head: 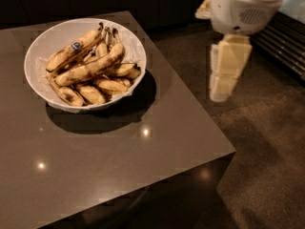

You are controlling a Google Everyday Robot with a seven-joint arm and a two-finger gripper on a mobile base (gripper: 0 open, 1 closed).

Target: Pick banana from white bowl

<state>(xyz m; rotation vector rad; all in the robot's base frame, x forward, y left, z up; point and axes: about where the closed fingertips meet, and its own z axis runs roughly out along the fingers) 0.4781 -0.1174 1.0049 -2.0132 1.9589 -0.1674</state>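
The white bowl [47,44] stands on the back left part of a grey-brown table [109,161]. It holds several spotted yellow bananas [90,68]; the top one carries a blue sticker. My gripper [224,78] hangs from a white arm at the upper right, beyond the table's right edge and over the floor. It is well to the right of the bowl and holds nothing that I can see.
The table's right edge lies between the gripper and the bowl. Dark speckled floor [267,166] is to the right. A slatted dark unit [286,46] stands at the far right, dark cabinets behind.
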